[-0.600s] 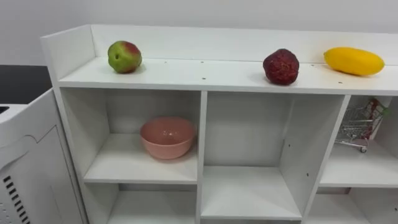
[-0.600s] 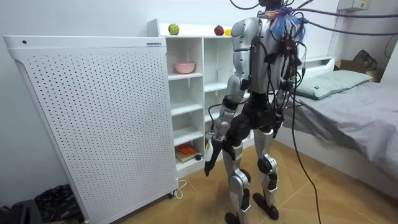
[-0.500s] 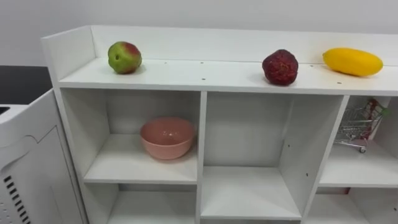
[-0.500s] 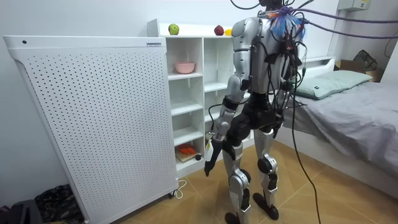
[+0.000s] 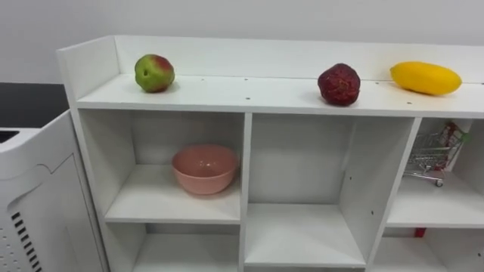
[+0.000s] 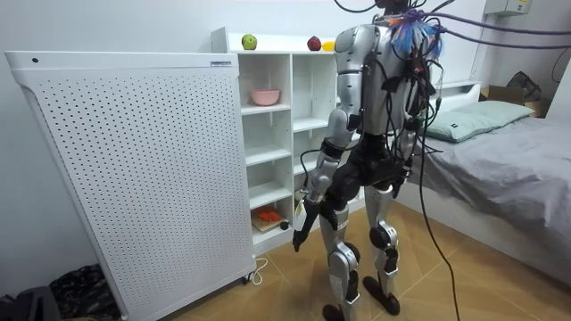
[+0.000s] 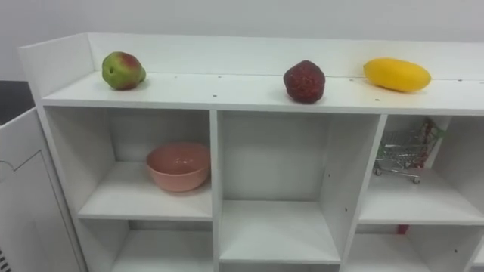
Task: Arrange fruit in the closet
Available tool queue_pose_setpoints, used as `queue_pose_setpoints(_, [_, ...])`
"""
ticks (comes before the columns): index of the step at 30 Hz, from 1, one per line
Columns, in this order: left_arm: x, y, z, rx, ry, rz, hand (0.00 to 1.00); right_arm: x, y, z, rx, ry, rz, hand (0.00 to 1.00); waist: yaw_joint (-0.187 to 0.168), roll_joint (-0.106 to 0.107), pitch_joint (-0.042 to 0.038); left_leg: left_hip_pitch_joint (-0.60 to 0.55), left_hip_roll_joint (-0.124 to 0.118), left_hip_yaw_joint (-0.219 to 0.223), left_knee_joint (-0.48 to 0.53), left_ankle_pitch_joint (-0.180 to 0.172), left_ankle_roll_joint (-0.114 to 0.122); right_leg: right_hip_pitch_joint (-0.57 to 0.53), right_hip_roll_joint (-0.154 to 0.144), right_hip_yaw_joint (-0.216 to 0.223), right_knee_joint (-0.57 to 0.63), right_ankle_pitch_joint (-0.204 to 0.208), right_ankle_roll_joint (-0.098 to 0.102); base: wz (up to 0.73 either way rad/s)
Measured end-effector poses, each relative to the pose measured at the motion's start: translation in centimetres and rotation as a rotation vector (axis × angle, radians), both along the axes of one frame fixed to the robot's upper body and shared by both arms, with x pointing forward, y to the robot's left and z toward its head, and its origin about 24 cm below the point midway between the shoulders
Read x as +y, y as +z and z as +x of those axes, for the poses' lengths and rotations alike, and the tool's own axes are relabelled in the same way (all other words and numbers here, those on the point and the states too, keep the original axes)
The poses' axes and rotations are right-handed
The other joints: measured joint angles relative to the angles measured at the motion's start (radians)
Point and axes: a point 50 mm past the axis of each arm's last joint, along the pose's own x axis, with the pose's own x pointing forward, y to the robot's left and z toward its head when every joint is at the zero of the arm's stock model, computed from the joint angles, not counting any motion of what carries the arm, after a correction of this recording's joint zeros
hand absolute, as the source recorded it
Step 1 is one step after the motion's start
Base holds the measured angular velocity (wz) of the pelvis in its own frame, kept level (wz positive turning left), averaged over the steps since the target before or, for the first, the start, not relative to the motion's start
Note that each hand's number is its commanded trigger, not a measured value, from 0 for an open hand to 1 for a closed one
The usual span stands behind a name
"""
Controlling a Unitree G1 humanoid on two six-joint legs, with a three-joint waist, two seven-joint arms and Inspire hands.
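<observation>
Three fruits lie on the top board of a white shelf unit [image 5: 249, 92]. A green-red apple [image 5: 154, 72] is at the left, a dark red fruit [image 5: 339, 84] sits in the middle, and a yellow mango [image 5: 425, 78] is at the right. In the compartment under the apple sits a pink bowl [image 5: 204, 168]. In the room view I stand facing the shelf, close to it. My left hand [image 6: 304, 220] hangs low beside my thigh, well away from the fruit.
A small wire shopping cart [image 5: 433, 155] stands in the upper right compartment. A white perforated panel [image 6: 134, 169] stands against the shelf's left side. A bed [image 6: 500, 152] is to my right. Something orange [image 6: 268, 214] lies in a low compartment.
The eye view has shifted a little, so the camera moved. The fruits and the bowl lie where they were, and my arm still hangs.
</observation>
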Motion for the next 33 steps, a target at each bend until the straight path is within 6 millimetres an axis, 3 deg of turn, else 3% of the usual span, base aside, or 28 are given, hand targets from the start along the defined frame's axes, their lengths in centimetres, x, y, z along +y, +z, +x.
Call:
queue_pose_setpoints(3, [0.1,0.0,0.1,-0.014,0.008,0.006,0.0,-0.8,0.4,1.4,-0.06,-0.06,-0.056,0.0,-0.003,-0.004,-0.0027,0.002,0.0,0.001,0.0,0.0,0.0,-0.001,0.0,0.0,0.003,0.0,0.0,0.0])
queue_pose_setpoints(6, [0.4,0.1,0.2,-0.035,0.025,0.011,0.0,-2.1,1.9,5.1,-0.224,-0.126,-0.14,0.0,-0.005,-0.003,0.0006,0.007,0.0,0.004,0.0,0.0,0.001,-0.001,-0.001,0.004,0.003,0.0,0.0,-0.05])
queue_pose_setpoints(8, [0.5,0.2,0.6,-0.062,0.023,0.018,0.0,-3.2,4.7,9.5,-0.427,-0.137,-0.236,0.0,-0.006,-0.003,0.0024,0.007,-0.001,0.006,0.001,0.0,0.001,-0.004,0.0,0.01,0.007,0.0,0.001,-0.04])
queue_pose_setpoints(9, [0.6,0.3,0.7,-0.069,0.021,0.018,0.0,-3.3,5.7,10.6,-0.489,-0.136,-0.259,0.0,-0.005,-0.001,0.0036,0.008,-0.001,0.007,0.001,0.0,0.001,-0.005,0.001,0.015,0.007,0.0,0.001,-0.08])
queue_pose_setpoints(10, [0.7,0.3,0.9,-0.084,0.017,0.026,0.0,-3.6,7.8,12.8,-0.622,-0.137,-0.303,0.0,-0.005,0.005,0.0071,0.008,0.0,0.007,-0.002,0.0,0.001,-0.007,0.004,0.026,0.005,0.0,0.0,-0.06])
queue_pose_setpoints(11, [0.8,0.5,1.2,-0.105,0.014,0.037,0.0,-3.7,9.9,14.4,-0.738,-0.135,-0.351,0.0,-0.002,-0.001,0.0038,0.008,0.0,0.007,-0.006,0.0,0.001,-0.007,0.005,0.029,0.007,0.0,0.0,-0.04])
queue_pose_setpoints(12, [0.9,0.5,1.4,-0.114,0.012,0.04,0.0,-3.7,10.9,15.1,-0.786,-0.128,-0.377,0.0,0.001,0.0,0.0041,0.007,0.0,0.007,-0.007,0.0,0.001,-0.009,0.005,0.029,0.009,0.0,0.0,-0.04])
queue_pose_setpoints(14, [0.9,0.6,1.4,-0.137,0.009,0.052,0.0,-3.3,14.8,17.2,-0.97,-0.104,-0.448,0.0,0.007,0.005,0.005,0.007,0.0,0.015,-0.012,0.0,0.001,-0.018,0.005,0.033,0.012,0.0,0.0,-0.09])
queue_pose_setpoints(17, [1.0,0.8,1.7,-0.165,0.016,0.071,0.0,-2.8,18.7,18.5,-1.148,-0.116,-0.488,0.0,0.007,0.005,0.0041,-0.006,0.001,0.03,-0.012,0.0,0.001,-0.039,0.005,0.048,0.016,0.0,0.0,-0.18])
queue_pose_setpoints(24, [0.8,0.7,1.4,-0.166,0.002,0.067,0.0,-1.8,23.9,20.1,-1.37,-0.101,-0.568,0.0,0.001,0.001,0.0,-0.005,0.002,0.034,-0.012,0.0,0.001,-0.039,0.006,0.054,0.02,0.001,0.0,-0.07])
queue_pose_setpoints(26, [0.7,0.7,1.3,-0.164,0.003,0.062,0.0,-1.3,25.9,20.8,-1.455,-0.071,-0.606,0.0,0.005,0.009,-0.0052,-0.006,0.002,0.034,-0.012,0.0,0.001,-0.045,0.006,0.054,0.019,0.001,0.0,-0.06])
queue_pose_setpoints(29, [0.9,0.7,1.2,-0.157,-0.001,0.06,0.0,-0.3,27.5,21.6,-1.527,-0.027,-0.613,0.0,0.007,0.013,-0.0091,0.001,0.004,0.034,-0.012,0.0,0.001,-0.044,0.009,0.054,0.021,0.001,0.0,-0.05])
queue_pose_setpoints(33, [0.9,0.7,1.2,-0.157,-0.001,0.061,0.0,0.4,29.5,22.2,-1.611,0.009,-0.612,0.0,0.022,0.01,-0.0071,0.0,0.007,0.031,-0.013,0.0,0.001,-0.042,0.01,0.047,0.029,0.001,-0.001,0.0])
